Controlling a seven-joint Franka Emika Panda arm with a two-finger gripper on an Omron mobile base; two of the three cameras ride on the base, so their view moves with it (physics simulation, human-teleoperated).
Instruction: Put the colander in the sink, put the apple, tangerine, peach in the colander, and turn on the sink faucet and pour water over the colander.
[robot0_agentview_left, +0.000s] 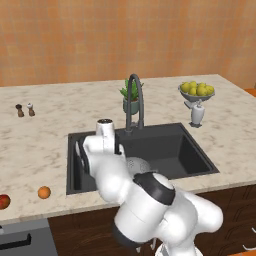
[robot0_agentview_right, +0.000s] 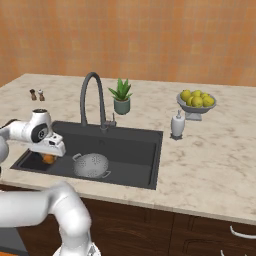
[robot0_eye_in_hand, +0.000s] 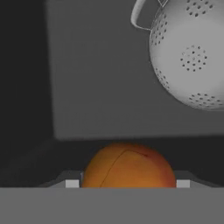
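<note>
Down in the dark sink (robot0_agentview_right: 145, 150), your hand (robot0_agentview_right: 48, 156) grips the creased peach (robot0_eye_in_hand: 127, 166) by the basin's left wall, and the colander (robot0_agentview_right: 92, 165) sits to its right on the basin floor.

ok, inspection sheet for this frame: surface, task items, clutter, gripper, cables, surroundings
Surface: pale marble counter around the dark sink.
Task items: colander sits in the sink, no fruit in it. Peach is between the gripper's fingers, over the sink's left end. Tangerine and apple lie on the counter's front left edge. Sink faucet shows no water.
Clutter: potted plant, bowl of yellow fruit, soap dispenser, two small shakers.
Gripper: gripper shut on the peach, left of the colander.
Cables: nothing seen.
Surroundings: orange tiled wall, dark wood cabinets below.
</note>
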